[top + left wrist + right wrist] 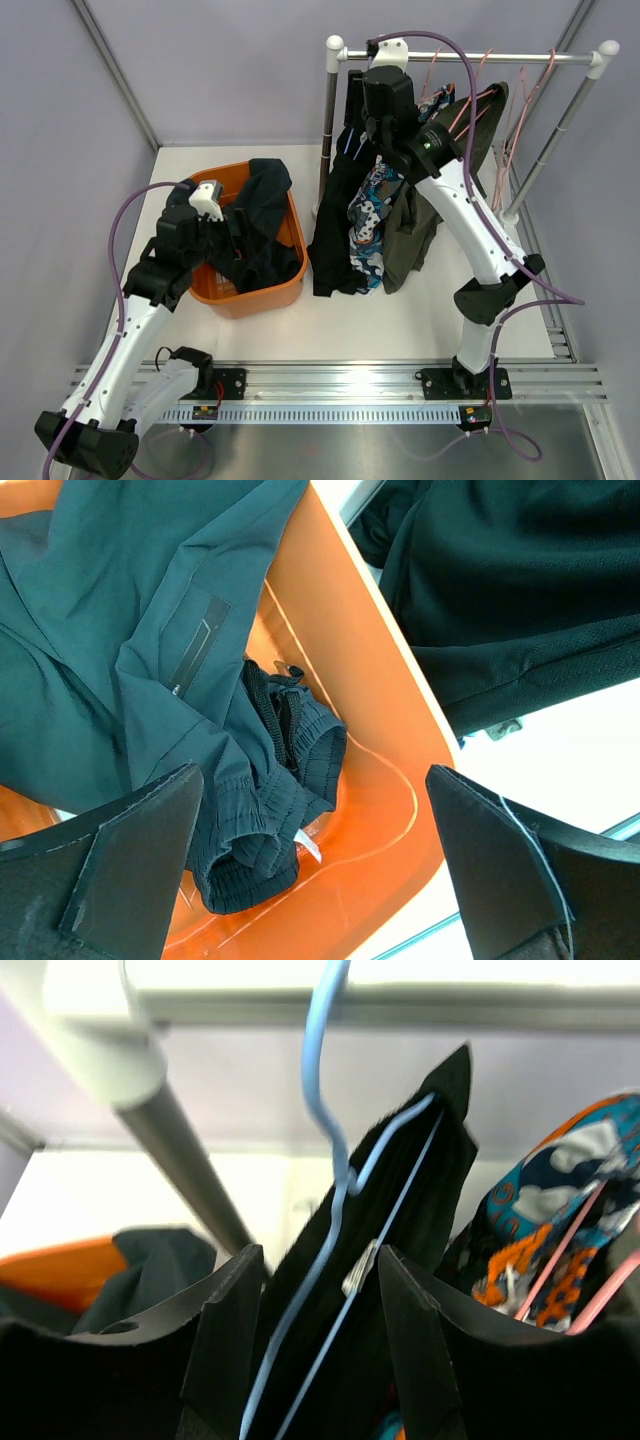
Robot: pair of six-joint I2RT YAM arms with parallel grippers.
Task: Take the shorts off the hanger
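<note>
**Right arm stretched up to the rack, left arm bent over the basket**
At upper centre the right end effector straddles the matte black shorts on a thin blue wire hanger. Fabric fills the gap between its fingers, and I cannot tell whether it is clamped. At left, the left end effector is released, fingers wide, pointing down into the glossy orange basket over crumpled smooth navy shorts with a gathered waistband. Patterned shorts and olive shorts hang limp just right of the black pair, above the white desk.
</note>
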